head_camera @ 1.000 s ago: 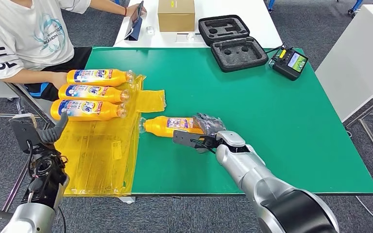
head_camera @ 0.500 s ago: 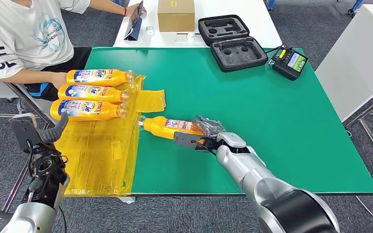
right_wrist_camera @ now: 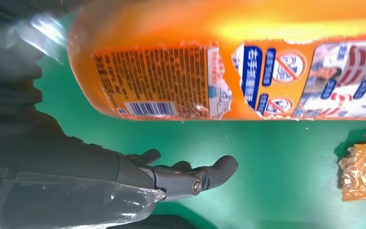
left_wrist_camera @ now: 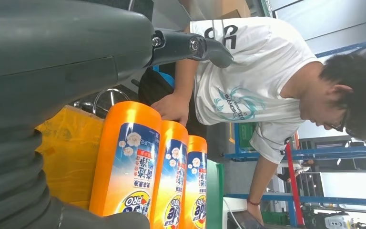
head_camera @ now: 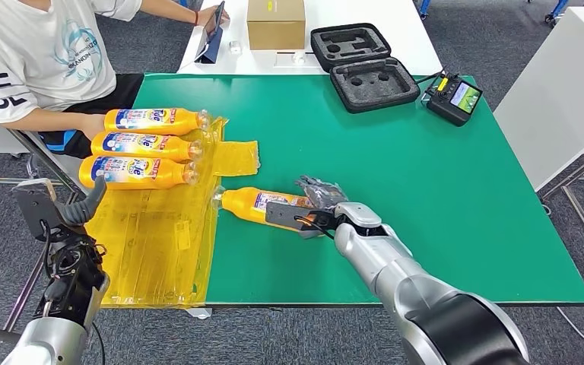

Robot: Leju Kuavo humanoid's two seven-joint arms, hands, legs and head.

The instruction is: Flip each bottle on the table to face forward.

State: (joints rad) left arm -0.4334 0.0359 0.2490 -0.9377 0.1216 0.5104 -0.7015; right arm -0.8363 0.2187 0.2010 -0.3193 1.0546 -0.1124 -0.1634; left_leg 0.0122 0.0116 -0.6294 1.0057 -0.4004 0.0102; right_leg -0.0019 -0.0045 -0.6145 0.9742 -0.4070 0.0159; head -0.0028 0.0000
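Three orange bottles [head_camera: 152, 120] [head_camera: 146, 144] [head_camera: 133, 172] lie side by side on the yellow plastic sheet [head_camera: 160, 243], blue front labels up, caps to the right. A fourth orange bottle [head_camera: 252, 202] lies on the green mat [head_camera: 426, 175], cap toward the sheet. In the right wrist view that bottle [right_wrist_camera: 248, 62] shows its barcode back label. My right hand [head_camera: 315, 205] is at its base, thumb and fingers on either side; the outstretched fingers [right_wrist_camera: 190, 176] are held apart from it above the mat. My left hand [head_camera: 53, 205] hangs off the table's left edge, holding nothing, close to the three bottles [left_wrist_camera: 128, 157].
A seated person [head_camera: 38, 53] at the far left rests a hand [left_wrist_camera: 171, 106] on the bottles' bases. A black foam case [head_camera: 365, 68], a controller [head_camera: 454, 97] and a cardboard box [head_camera: 276, 23] stand at the back. The mat's right half is bare.
My right hand has shifted slightly left with the fourth bottle, whose cap end has swung toward the yellow sheet and nearer to me. The left arm and the three bottles have stayed put.
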